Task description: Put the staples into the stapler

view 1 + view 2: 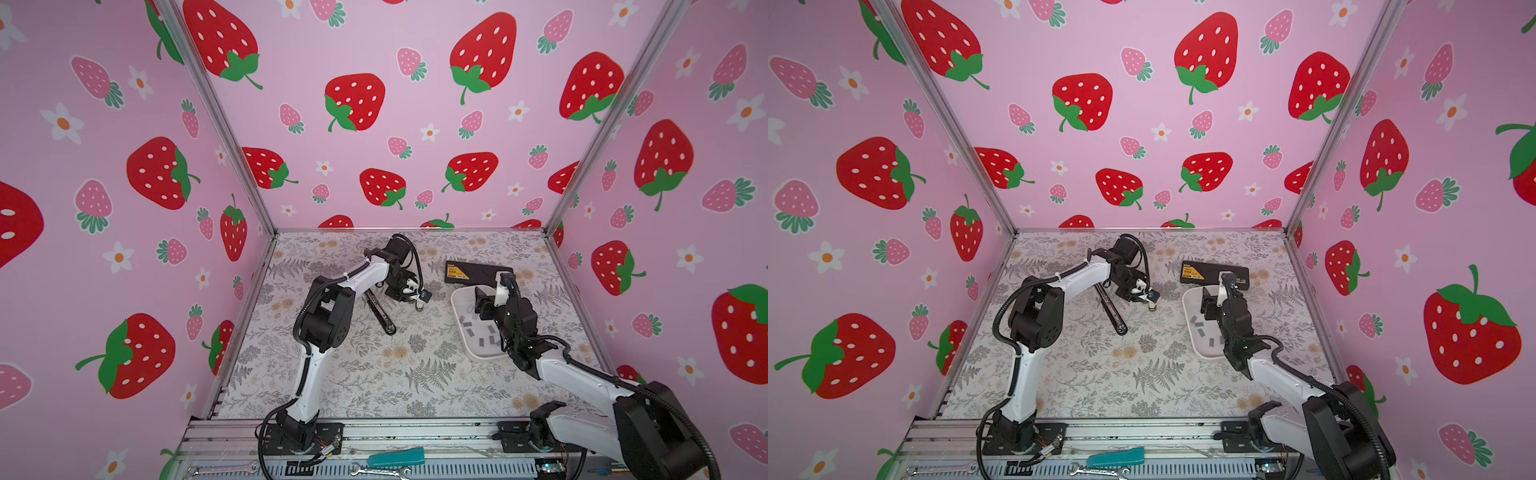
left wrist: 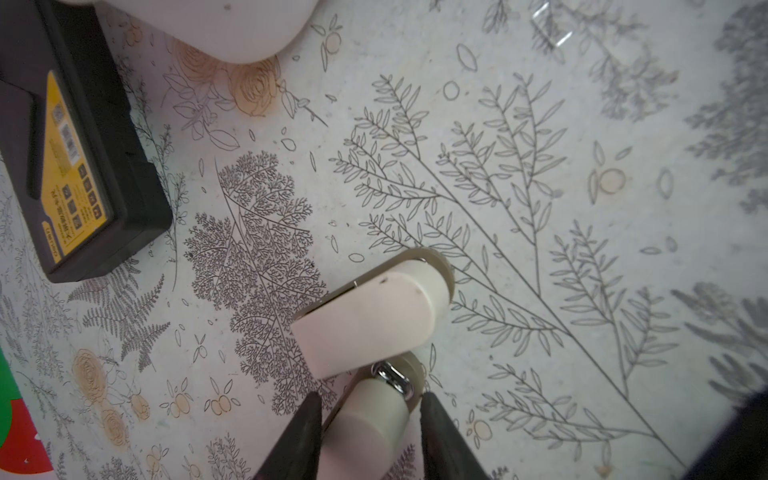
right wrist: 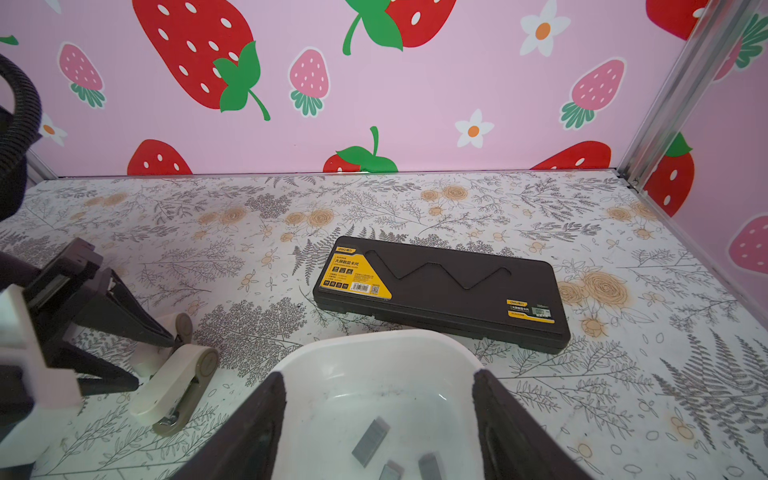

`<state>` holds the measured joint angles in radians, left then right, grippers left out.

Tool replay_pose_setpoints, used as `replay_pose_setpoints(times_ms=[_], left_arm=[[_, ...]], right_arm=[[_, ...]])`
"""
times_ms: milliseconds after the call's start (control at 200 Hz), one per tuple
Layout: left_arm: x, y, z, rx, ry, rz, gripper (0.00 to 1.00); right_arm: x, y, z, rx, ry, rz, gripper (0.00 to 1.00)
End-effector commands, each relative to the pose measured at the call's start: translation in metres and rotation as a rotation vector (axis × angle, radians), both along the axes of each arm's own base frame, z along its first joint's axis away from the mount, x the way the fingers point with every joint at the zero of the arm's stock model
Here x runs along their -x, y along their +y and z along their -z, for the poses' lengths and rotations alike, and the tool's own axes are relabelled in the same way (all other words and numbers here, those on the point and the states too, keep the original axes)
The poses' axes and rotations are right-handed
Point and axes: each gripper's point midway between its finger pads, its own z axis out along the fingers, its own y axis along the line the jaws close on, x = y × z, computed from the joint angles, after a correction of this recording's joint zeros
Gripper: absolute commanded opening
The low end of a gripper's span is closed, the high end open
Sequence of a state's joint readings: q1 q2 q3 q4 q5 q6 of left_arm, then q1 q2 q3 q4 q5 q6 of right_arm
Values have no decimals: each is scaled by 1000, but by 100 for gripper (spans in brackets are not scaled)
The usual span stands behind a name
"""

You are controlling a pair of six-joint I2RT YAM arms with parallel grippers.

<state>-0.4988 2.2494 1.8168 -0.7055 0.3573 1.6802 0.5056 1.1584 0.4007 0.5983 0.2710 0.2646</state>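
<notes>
We have the stapler [image 2: 370,320] lying on the floral table [image 2: 540,124], its two cream halves swung apart at the hinge. The left gripper [image 2: 370,405] pinches the lower half, with a dark finger pressed on each flank (as far as the left wrist view shows, the contact looks snug). The staples [image 3: 371,440] lie as loose grey strips in the white tray [image 3: 374,336], well apart from the stapler, and a black case [image 3: 449,291] sits just behind the tray. The right gripper [image 3: 379,374] hovers over the tray with its fingers spread wide and nothing between them.

We judge the step in hand to be picking up one strip. To do it well, we should choose a strip that lies clear of its neighbours, come straight down, and close across its narrow width so that it neither snaps nor tips. The tray wall is near, so we should mind the fingers there. The left grip should hold the stapler steady with its channel exposed (we cannot see the channel clearly), so that the strip can slide in lengthwise.
</notes>
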Motion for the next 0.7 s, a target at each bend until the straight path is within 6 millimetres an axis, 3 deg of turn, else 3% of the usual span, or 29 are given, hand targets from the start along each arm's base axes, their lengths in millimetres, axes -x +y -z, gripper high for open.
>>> replay_pose_setpoints(times_ms=[0, 480, 695], left_arm=[[6, 2, 1, -34, 24, 33, 42], [7, 2, 13, -76, 36, 48, 36], [4, -1, 3, -50, 39, 33, 22]], right_arm=[[-1, -2, -5, -20, -19, 2, 73], [-3, 0, -4, -24, -14, -3, 73], [-3, 0, -5, -30, -15, -4, 73]])
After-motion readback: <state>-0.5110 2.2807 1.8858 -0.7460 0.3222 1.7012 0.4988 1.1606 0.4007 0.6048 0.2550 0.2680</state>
